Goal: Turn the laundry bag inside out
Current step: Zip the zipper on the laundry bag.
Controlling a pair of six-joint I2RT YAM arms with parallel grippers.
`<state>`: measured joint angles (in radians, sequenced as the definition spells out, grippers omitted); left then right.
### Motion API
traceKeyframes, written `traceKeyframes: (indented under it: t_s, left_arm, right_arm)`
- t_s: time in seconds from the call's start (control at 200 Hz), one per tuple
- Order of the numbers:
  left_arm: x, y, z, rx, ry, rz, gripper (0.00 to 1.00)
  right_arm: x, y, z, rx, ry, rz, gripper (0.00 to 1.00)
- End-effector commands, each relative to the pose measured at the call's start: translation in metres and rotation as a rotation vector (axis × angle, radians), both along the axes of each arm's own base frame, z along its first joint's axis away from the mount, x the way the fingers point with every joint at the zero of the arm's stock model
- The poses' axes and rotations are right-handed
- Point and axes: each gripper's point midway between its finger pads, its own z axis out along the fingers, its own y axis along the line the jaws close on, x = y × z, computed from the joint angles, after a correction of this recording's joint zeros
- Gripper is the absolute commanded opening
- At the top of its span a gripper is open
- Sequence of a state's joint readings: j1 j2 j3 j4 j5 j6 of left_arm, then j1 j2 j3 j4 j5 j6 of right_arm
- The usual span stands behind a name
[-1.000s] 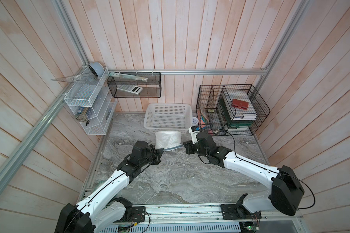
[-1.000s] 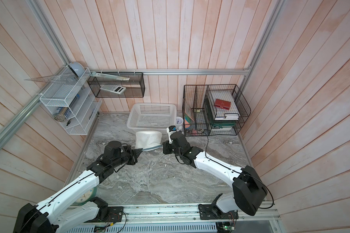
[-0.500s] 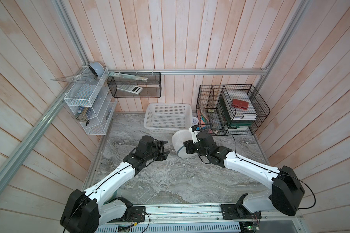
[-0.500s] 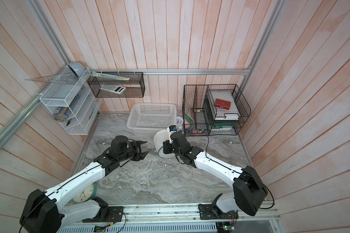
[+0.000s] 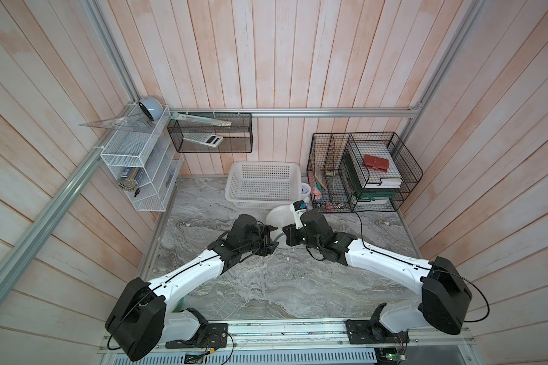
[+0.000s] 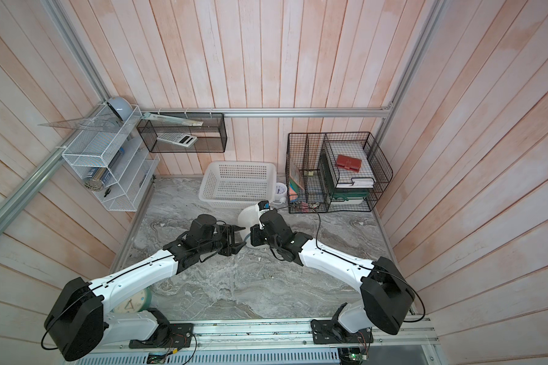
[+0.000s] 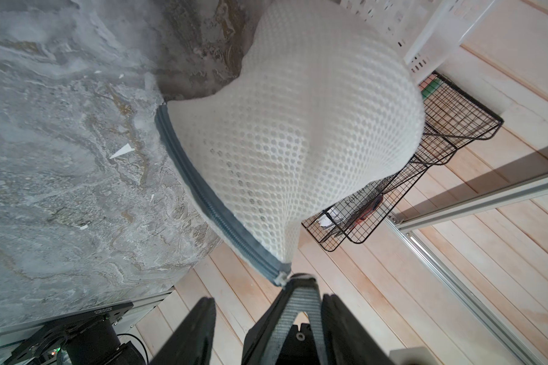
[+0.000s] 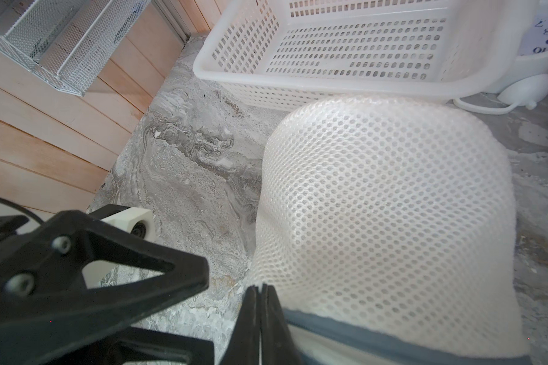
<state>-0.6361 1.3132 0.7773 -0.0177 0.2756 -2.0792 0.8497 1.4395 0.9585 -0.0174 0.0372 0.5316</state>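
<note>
The laundry bag [image 5: 277,216] [image 6: 249,215] is a white mesh dome with a grey-teal rim [image 7: 203,189]. It stands just in front of the white basket. My right gripper [image 8: 260,287] [image 5: 283,235] is shut on the rim's edge at the bag's near side. In the left wrist view the mesh [image 7: 298,126] bulges away from the pinched end of the rim. My left gripper [image 5: 272,239] [image 6: 241,238] [image 7: 269,298] faces the right one, open, with nothing held. Its fingers [image 8: 108,271] stand either side of the right gripper's tip, close to the rim.
A white perforated basket [image 5: 263,183] stands behind the bag. A small white clock [image 5: 304,191] is beside it, and a black wire organiser [image 5: 361,177] sits at the back right. A white mesh shelf [image 5: 140,170] hangs on the left wall. A round clock [image 6: 133,303] lies under the left arm.
The left gripper let go of the bag and opened. The bag, stretched between both grippers before, swung over to the right gripper. The left arm moved right toward it.
</note>
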Motion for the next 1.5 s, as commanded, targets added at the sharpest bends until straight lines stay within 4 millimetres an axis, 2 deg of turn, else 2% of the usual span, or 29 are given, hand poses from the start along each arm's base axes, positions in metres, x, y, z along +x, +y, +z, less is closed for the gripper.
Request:
traceKeyframes:
  t_s: [0.0, 0.23, 0.275, 0.405, 0.52, 0.745, 0.91, 0.975, 1.05, 1.12, 1.21, 1.265, 1.325, 1.495]
  left_arm:
    - [0.008, -0.007, -0.006, -0.020, 0.023, 0.023, 0.58]
    - [0.011, -0.017, -0.019, -0.040, 0.043, 0.023, 0.50]
    - [0.013, -0.018, -0.019, -0.041, 0.039, 0.026, 0.43]
    - [0.013, -0.018, -0.019, -0.038, 0.040, 0.027, 0.15]
    - [0.011, -0.011, -0.020, -0.054, 0.042, 0.059, 0.01]
    - [0.014, 0.019, -0.011, -0.108, 0.008, 0.128, 0.00]
    - [0.006, 0.047, -0.016, -0.086, 0.021, 0.176, 0.00]
    - [0.003, 0.052, -0.018, -0.078, 0.024, 0.182, 0.00]
    - [0.003, 0.050, -0.019, -0.065, 0.018, 0.165, 0.00]
    - [0.006, 0.044, -0.014, -0.049, -0.001, 0.123, 0.13]
    - [0.009, 0.032, -0.007, -0.032, -0.016, 0.063, 0.49]
    - [0.009, 0.028, -0.004, -0.014, -0.017, 0.035, 0.59]
    - [0.008, 0.025, -0.004, 0.007, -0.016, 0.017, 0.62]
    - [0.004, 0.010, -0.006, -0.004, -0.012, -0.011, 0.62]
  right_arm:
    - [0.001, 0.004, 0.026, 0.056, -0.049, -0.014, 0.00]
    - [-0.004, 0.003, 0.029, 0.058, -0.057, -0.013, 0.00]
    - [-0.004, 0.002, 0.030, 0.056, -0.058, -0.015, 0.00]
    - [-0.005, -0.004, 0.026, 0.037, -0.060, -0.034, 0.00]
    - [-0.003, -0.017, 0.018, -0.001, -0.061, -0.066, 0.00]
    - [0.012, -0.063, 0.001, -0.035, -0.041, -0.163, 0.00]
    - [0.025, -0.101, -0.009, -0.051, -0.026, -0.236, 0.00]
    - [0.026, -0.105, -0.008, -0.049, -0.026, -0.234, 0.00]
    - [0.025, -0.099, -0.003, -0.032, -0.024, -0.208, 0.00]
    - [0.024, -0.089, -0.001, -0.016, -0.014, -0.185, 0.00]
    - [0.020, -0.073, 0.002, -0.013, -0.014, -0.159, 0.00]
    - [0.019, -0.064, 0.004, 0.000, -0.012, -0.149, 0.00]
    - [0.016, -0.056, 0.006, 0.012, -0.012, -0.140, 0.00]
    - [0.011, -0.035, 0.004, 0.009, -0.017, -0.111, 0.00]
